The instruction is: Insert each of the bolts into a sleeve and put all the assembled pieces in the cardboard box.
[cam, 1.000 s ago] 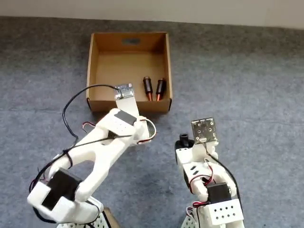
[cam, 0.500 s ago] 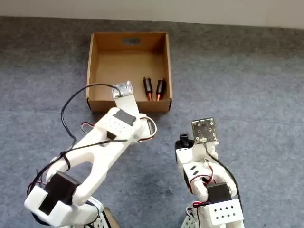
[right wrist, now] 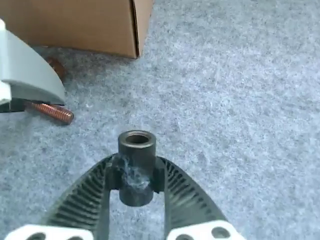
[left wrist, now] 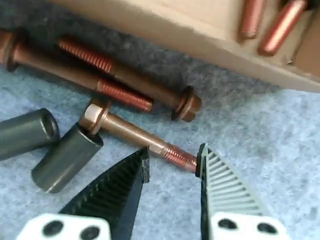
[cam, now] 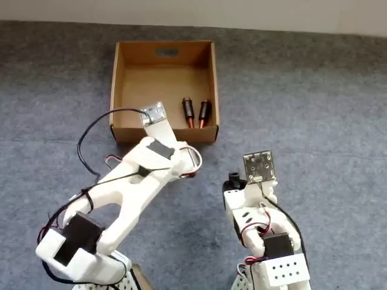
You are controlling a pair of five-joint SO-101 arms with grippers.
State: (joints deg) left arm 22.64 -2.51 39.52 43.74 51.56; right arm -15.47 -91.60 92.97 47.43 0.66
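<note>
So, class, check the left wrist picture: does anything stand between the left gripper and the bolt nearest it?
Nothing visible does. The left gripper is open, its fingertips either side of the bolt at its threaded end. A grey sleeve lies by the bolt's head, clear of the fingers.

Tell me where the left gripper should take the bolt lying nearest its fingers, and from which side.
Take the bolt on its smooth shank, from above, left gripper straddling it crosswise: it lies flat on the carpet, and its head sits right by a sleeve.
</note>
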